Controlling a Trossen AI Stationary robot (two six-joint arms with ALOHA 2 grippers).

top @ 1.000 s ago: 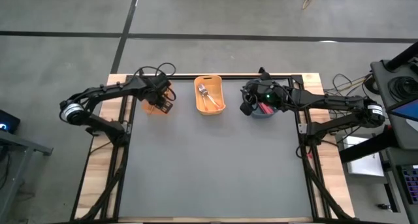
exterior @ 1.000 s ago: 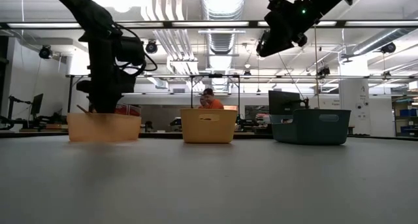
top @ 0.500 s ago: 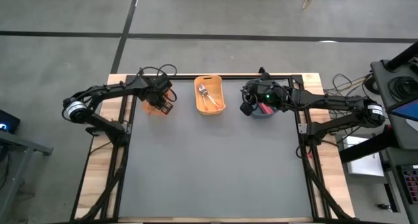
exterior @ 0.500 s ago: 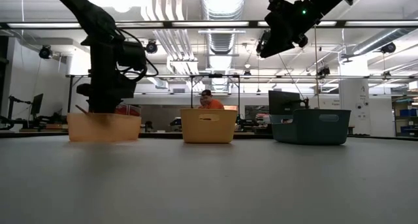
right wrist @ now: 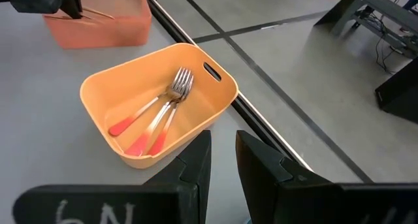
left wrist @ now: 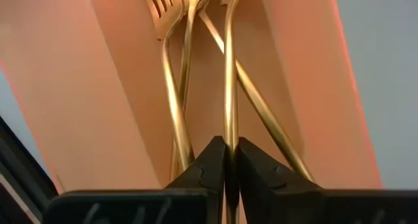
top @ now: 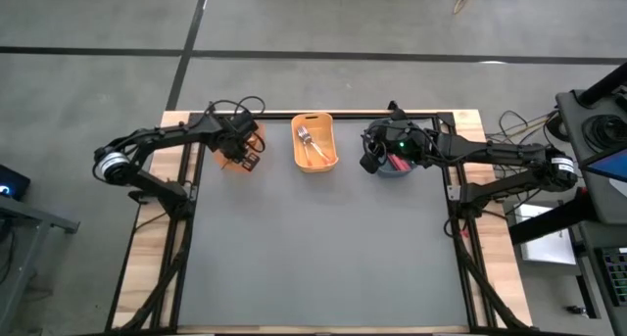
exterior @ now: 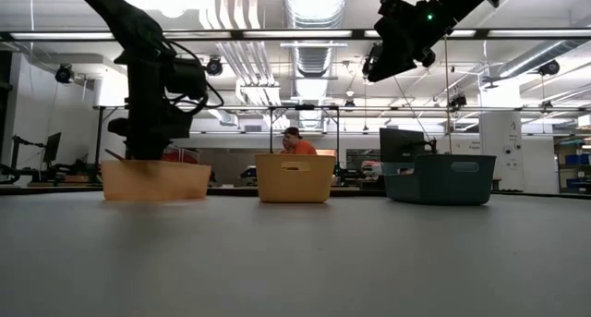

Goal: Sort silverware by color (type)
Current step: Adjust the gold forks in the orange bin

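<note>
– Where are the forks?
– Gold forks point(left wrist: 179, 100) lie in the peach bin point(top: 232, 156); the left gripper point(left wrist: 226, 165) has its jaws clamped on one.
– And the right gripper point(right wrist: 222, 160)?
– Jaws slightly apart, above the blue bin point(exterior: 440, 177). Orange-handled forks point(right wrist: 154, 117) sit in the yellow bin point(right wrist: 104, 87).

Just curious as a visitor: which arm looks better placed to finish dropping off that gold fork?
Left. Its claw is shut on a gold fork inside the peach bin; the right claw is nearly shut, empty.
</note>
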